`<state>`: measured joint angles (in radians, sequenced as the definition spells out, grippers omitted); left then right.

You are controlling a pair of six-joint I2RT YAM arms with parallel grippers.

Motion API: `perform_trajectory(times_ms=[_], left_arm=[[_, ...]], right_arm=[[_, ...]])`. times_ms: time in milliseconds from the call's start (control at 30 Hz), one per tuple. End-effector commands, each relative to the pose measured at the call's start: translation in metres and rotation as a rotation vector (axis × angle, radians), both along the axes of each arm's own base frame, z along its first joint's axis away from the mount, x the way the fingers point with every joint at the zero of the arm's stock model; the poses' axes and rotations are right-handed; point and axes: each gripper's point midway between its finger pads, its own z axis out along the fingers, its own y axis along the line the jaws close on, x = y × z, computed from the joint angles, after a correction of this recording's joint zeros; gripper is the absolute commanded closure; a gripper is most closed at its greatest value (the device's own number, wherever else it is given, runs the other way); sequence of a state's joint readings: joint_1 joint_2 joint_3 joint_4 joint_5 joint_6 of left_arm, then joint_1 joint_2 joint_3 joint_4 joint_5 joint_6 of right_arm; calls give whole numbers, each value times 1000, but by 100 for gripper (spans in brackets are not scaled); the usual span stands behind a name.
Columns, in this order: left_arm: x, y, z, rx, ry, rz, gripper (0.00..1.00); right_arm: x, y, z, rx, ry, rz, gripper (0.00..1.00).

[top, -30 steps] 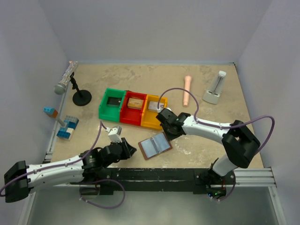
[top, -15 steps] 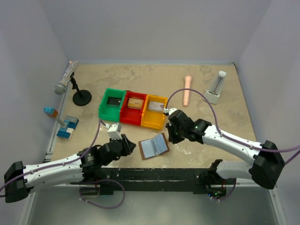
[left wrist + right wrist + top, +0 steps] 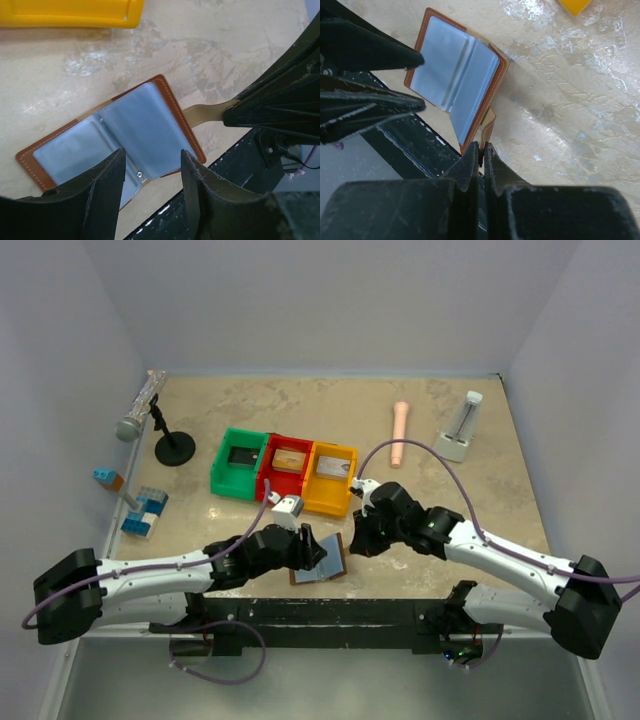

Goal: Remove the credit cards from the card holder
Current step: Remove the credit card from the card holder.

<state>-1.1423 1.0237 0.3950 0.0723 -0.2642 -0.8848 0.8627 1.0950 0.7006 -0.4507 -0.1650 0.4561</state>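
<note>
The card holder (image 3: 325, 558) lies open near the front rail, brown outside, pale blue-grey inside (image 3: 120, 132) (image 3: 454, 75). Its tan closing strap (image 3: 205, 112) runs to my right gripper (image 3: 481, 150) (image 3: 357, 541), which is shut on the strap's end at the holder's right edge, tilting that half up. My left gripper (image 3: 152, 182) (image 3: 306, 549) hovers over the holder's left half, jaws open, nothing between them. Whether a credit card sits in the pockets I cannot tell. One flat card lies in each of the green (image 3: 243, 455), red (image 3: 290, 460) and yellow (image 3: 333, 467) bins.
The three bins stand in a row just behind the holder. A black rail (image 3: 330, 615) runs along the near edge. At the left are a microphone (image 3: 140, 410) on a stand and toy bricks (image 3: 145, 512). A peach cylinder (image 3: 400, 432) and a white device (image 3: 458, 430) lie at the back right.
My left arm swung right to the card holder and its jaws widened. My right gripper shut on the strap and rose. The holder's right half tilted up.
</note>
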Motion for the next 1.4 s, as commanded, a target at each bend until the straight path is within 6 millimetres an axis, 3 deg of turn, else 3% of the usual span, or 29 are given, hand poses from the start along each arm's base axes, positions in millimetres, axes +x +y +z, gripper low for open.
perform_trajectory(times_ms=[0, 300, 767, 1367], left_arm=[[-2, -40, 35, -97, -31, -114, 47], [-8, -48, 27, -107, -1, -146, 45], [-4, -17, -6, -65, 64, 4, 46], [1, -32, 3, -56, 42, -33, 44]], right_arm=[[-1, 14, 16, 101, -23, 21, 100], [-4, 20, 28, 156, -25, 33, 100], [-5, 20, 25, 162, -13, 31, 100], [-9, 25, 30, 186, 4, 51, 100]])
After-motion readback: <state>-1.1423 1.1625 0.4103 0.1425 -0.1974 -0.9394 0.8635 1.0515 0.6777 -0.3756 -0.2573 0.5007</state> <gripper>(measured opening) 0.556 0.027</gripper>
